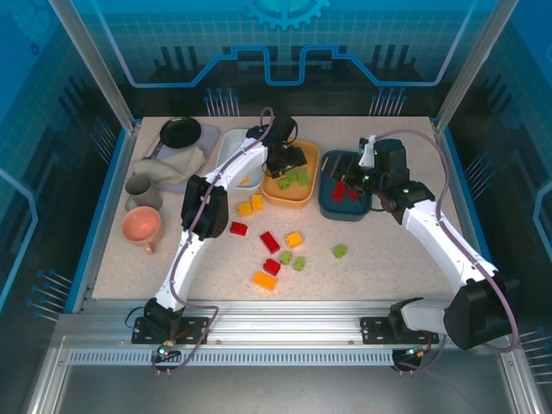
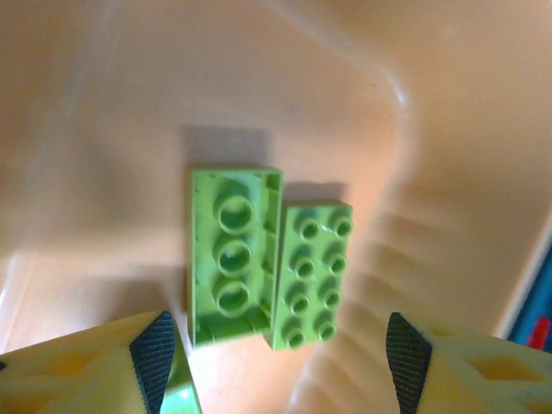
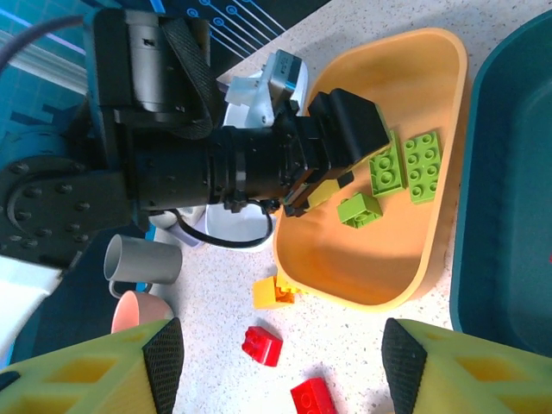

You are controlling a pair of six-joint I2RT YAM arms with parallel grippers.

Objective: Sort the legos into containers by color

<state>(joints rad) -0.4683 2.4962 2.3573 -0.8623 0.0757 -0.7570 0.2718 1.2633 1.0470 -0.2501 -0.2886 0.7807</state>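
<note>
My left gripper [image 1: 285, 164] [image 2: 280, 362] hangs open over the orange dish [image 1: 304, 197] [image 2: 95, 172], nothing between its fingers. Just ahead of it two light green legos lie side by side, one upside down [image 2: 233, 250] and one studs up [image 2: 315, 272]. My right gripper [image 1: 352, 183] [image 3: 282, 366] is open above the dark teal dish [image 1: 330, 207] [image 3: 500, 216], which holds red legos [image 1: 339, 191]. The white dish [image 1: 231, 151] stands left of the orange one. Red [image 1: 270, 241] [image 3: 262, 345], orange-yellow [image 1: 245, 208] [image 3: 274, 291] and green [image 1: 340, 251] legos lie loose on the table.
A black pan [image 1: 181, 131], a folded cloth [image 1: 177, 162], a grey cup [image 1: 142, 187] [image 3: 142, 259] and a pinkish bowl [image 1: 141, 226] crowd the table's left side. In the right wrist view the left arm [image 3: 216, 164] reaches over the orange dish.
</note>
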